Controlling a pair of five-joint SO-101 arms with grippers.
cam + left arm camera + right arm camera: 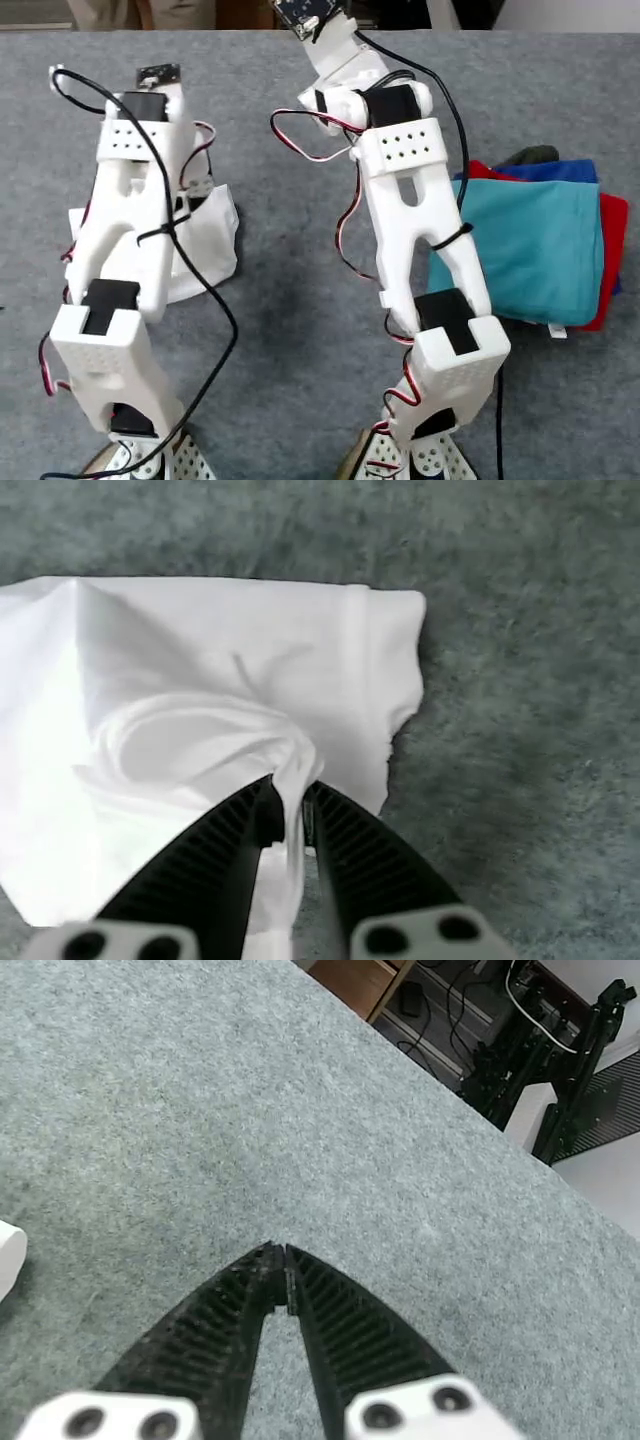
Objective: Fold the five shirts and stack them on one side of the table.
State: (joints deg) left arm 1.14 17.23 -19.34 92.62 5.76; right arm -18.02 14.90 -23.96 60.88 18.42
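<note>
The white cloth shirt (200, 690) lies partly folded on the left half of the worktop, under the left white arm (130, 230). Its visible flap (212, 235) sticks out to the right of that arm. One straight hem and a corner lie flat, and the middle is gathered into soft ridges. The arm covers too much of it to tell its long axis. The left pincer (290, 808) is narrow, its black ribbed fingers nipping a raised fold of that shirt.

On the right side sits a stack of folded garments. A teal folded shirt (540, 250) is on top, a little longer left to right than near to far and slightly askew. A red shirt (612, 250) shows past its right edge, a blue shirt (560, 170) along its far edge, and a dark olive garment (530, 155) beyond that. The right white arm (420, 220) crosses the stack's left edge.

The right pincer (280, 1260) has its tips together on nothing, above bare surface near the far edge.

The grey felt-like worktop (290, 300) carries everything. Past its far edge stand a brown wooden cabinet (360, 980) and black metal stands (540, 1070) with cables.
</note>
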